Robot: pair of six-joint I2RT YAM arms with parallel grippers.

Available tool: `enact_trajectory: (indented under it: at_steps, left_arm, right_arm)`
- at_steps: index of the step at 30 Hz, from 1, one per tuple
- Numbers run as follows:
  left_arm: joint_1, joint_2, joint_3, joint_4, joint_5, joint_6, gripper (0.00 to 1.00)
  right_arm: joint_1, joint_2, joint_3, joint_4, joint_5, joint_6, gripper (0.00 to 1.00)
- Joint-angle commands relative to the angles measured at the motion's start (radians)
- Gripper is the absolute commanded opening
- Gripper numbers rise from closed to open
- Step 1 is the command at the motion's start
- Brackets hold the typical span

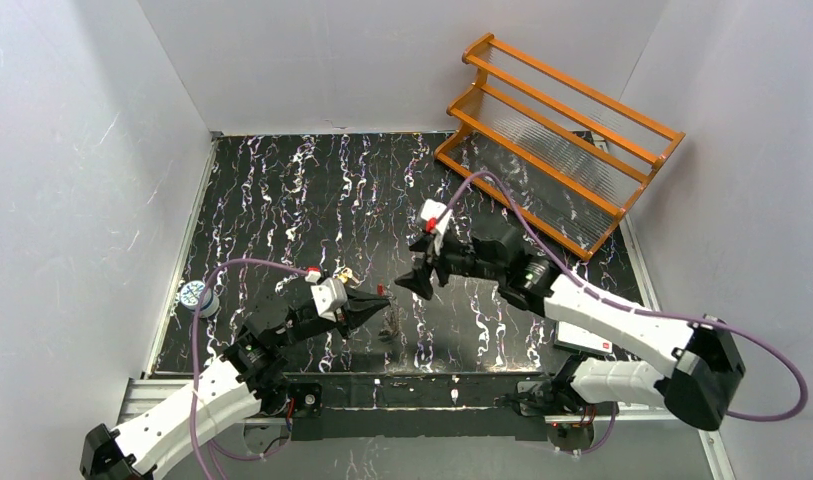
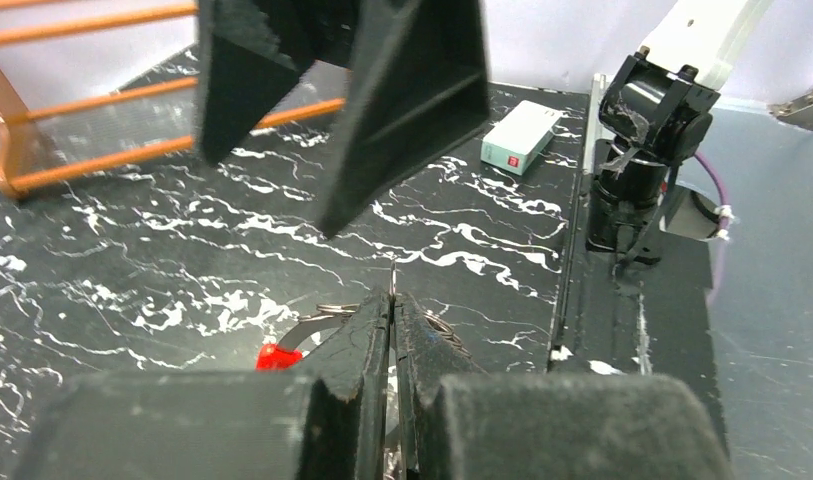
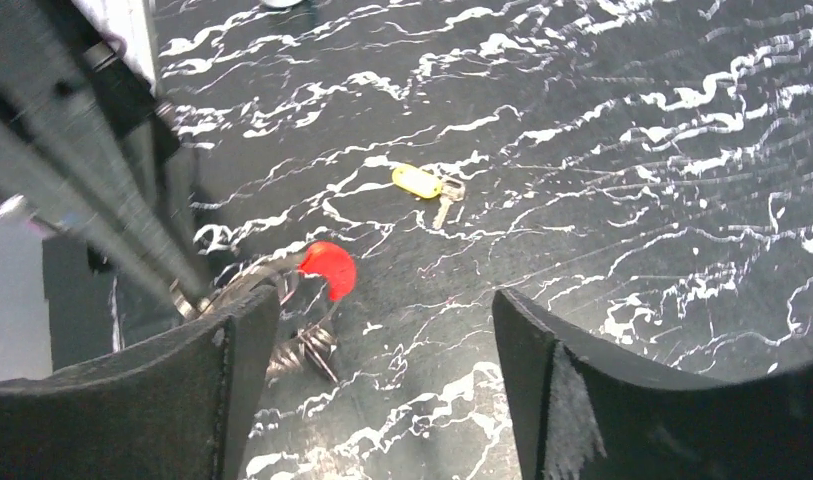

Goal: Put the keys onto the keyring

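Left gripper [image 2: 393, 300]: I read the jaws as pressed together on a thin metal edge that stands up between the pads.
Keyring [image 2: 317, 318]: pinched in the left gripper. Its silver wire curves out on both sides of the fingers, and its red section [image 3: 329, 268] lies just beside them.
Silvery keys [image 3: 307, 345]: a small bunch hanging directly under the left gripper, close below the red section. From the wrist views I can tell that they are on the wire.
Right gripper [image 3: 382, 300]: jaws spread wide with nothing between them. It hovers just across from the left gripper's tip, apart from it.
Yellow-tagged key [image 3: 418, 181]: flat on the table [image 1: 282, 200], near the left gripper on its far side, with a small silver key touching the tag.
White box [image 2: 520, 137]: beyond the left gripper, near the right arm's base. It has a red label, and I cannot read the writing.
Blue-and-white round item [image 1: 194, 295]: well away from the left gripper at the table's left edge. Its print is too small to read.
Orange rack [image 1: 557, 130]: far corner, well apart from the left gripper.
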Motion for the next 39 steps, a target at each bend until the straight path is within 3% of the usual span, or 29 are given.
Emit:
enact_trajectory:
  at_steps: [1, 4, 9, 12, 17, 26, 39]
  left_arm:
    - [-0.003, -0.024, 0.071, -0.115, -0.026, -0.074, 0.00]
    - [-0.003, -0.055, 0.080, -0.175, -0.032, -0.080, 0.00]
    - [-0.003, -0.126, 0.086, -0.247, -0.048, -0.089, 0.00]
    - [-0.003, -0.160, 0.096, -0.280, -0.052, -0.094, 0.00]
    - [-0.002, -0.196, 0.102, -0.300, -0.046, -0.090, 0.00]
    - [-0.002, -0.193, 0.113, -0.315, -0.041, -0.093, 0.00]
    - [-0.003, -0.168, 0.111, -0.297, -0.038, -0.123, 0.00]
  right_arm:
    - [-0.001, 0.086, 0.123, 0.033, 0.161, 0.204, 0.91]
    - [-0.011, 0.169, 0.182, 0.031, 0.210, 0.301, 0.93]
    - [-0.043, 0.364, 0.357, -0.101, 0.249, 0.431, 0.85]
    - [-0.067, 0.509, 0.474, -0.204, 0.154, 0.454, 0.82]
    - [-0.086, 0.766, 0.666, -0.348, -0.060, 0.500, 0.65]
    - [-0.084, 1.000, 0.745, -0.332, -0.318, 0.687, 0.36]
    - [-0.080, 1.117, 0.796, -0.242, -0.371, 0.850, 0.36]
